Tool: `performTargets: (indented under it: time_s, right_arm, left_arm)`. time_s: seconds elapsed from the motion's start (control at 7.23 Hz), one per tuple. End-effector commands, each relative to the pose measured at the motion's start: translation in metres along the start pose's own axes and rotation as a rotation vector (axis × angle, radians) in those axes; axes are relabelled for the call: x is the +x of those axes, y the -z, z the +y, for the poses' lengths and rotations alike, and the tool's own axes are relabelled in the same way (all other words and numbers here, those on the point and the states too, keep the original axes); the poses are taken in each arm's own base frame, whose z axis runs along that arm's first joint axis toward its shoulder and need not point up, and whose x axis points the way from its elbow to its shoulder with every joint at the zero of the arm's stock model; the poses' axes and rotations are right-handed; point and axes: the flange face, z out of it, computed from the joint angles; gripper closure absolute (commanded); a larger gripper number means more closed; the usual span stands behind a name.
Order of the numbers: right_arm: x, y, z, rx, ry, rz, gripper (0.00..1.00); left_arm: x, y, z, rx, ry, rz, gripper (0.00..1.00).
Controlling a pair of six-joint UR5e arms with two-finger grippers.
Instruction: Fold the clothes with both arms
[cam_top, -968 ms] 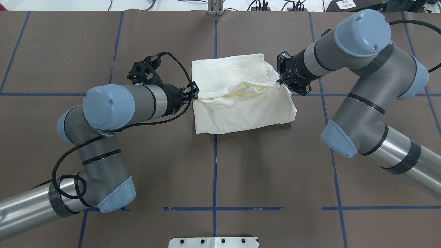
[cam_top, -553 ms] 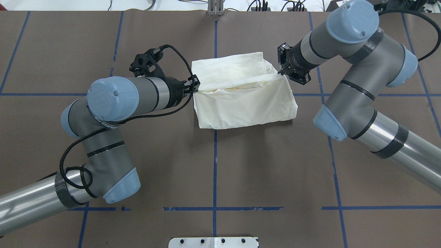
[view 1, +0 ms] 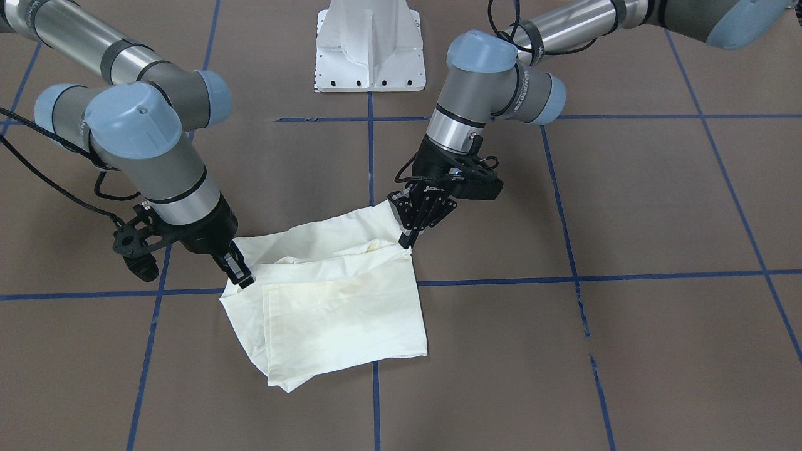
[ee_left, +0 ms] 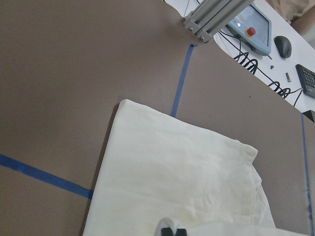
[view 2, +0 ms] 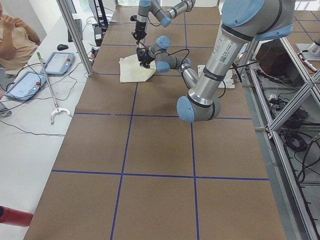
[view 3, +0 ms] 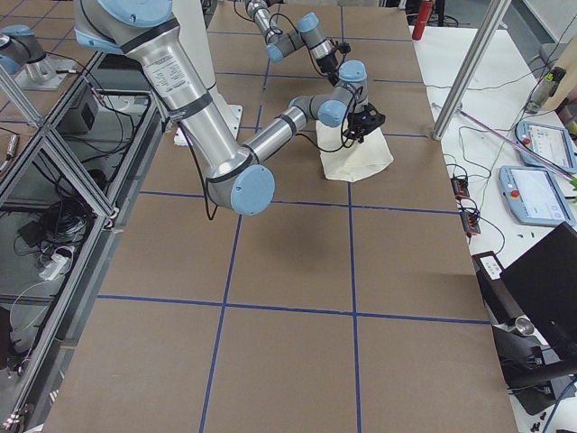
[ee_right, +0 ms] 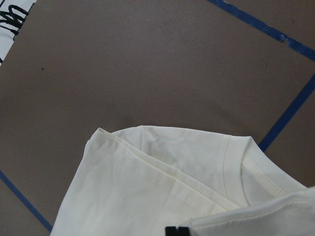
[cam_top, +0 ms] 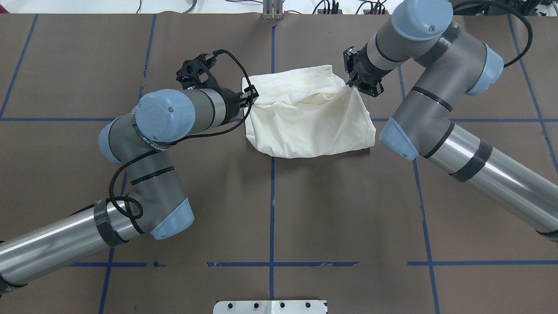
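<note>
Worktop (cam_top: 209,209): brown paper crossed by blue tape lines (cam_top: 271,209).
T-shirt (cam_top: 309,126): lay mid-worktop, plain cream side up, half folded. Its near fold rested flat and its upper layer was raised.
Left gripper (cam_top: 252,97): fingers pinched tight on the raised layer's left corner.
Right gripper (cam_top: 350,84): fingers likewise closed on its right corner.
Handling: thin, light and limp, so it would probably sag between the grips — best held at the corners, kept taut.
Beyond: the lower layer lay flat past the raised edge.
</note>
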Motion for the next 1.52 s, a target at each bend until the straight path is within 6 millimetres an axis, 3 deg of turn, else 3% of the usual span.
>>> performTargets:
  time_s: [0.0, 0.28, 0.55, 0.83, 1.11, 1.24, 1.38]
  right_arm:
    - [-0.016, -0.022, -0.005, 0.019, 0.004, 0.036, 1.0]
    - [-0.028, -0.043, -0.01, 0.034, 0.023, 0.072, 1.0]
    - [-0.033, -0.054, -0.012, 0.042, 0.024, 0.092, 1.0]
    - [-0.033, -0.074, -0.023, 0.032, 0.045, 0.06, 1.0]
    - [-0.031, -0.078, -0.028, 0.035, 0.059, 0.065, 1.0]
    - [-0.03, -0.082, -0.03, 0.038, 0.06, 0.072, 1.0]
    - [-0.03, -0.083, -0.031, 0.039, 0.059, 0.074, 1.0]
  left_arm:
    - [0.001, -0.024, -0.01, 0.022, -0.033, -0.026, 1.0]
    - [-0.008, -0.047, -0.02, 0.034, -0.06, -0.009, 1.0]
    - [0.006, -0.062, -0.033, 0.055, -0.089, -0.016, 1.0]
    - [-0.008, -0.078, -0.039, 0.062, -0.111, -0.012, 1.0]
    - [-0.008, -0.085, -0.045, 0.069, -0.138, -0.016, 1.0]
    - [-0.01, -0.092, -0.05, 0.076, -0.161, -0.026, 0.89]
    - [-0.009, -0.094, -0.057, 0.083, -0.166, -0.022, 0.68]
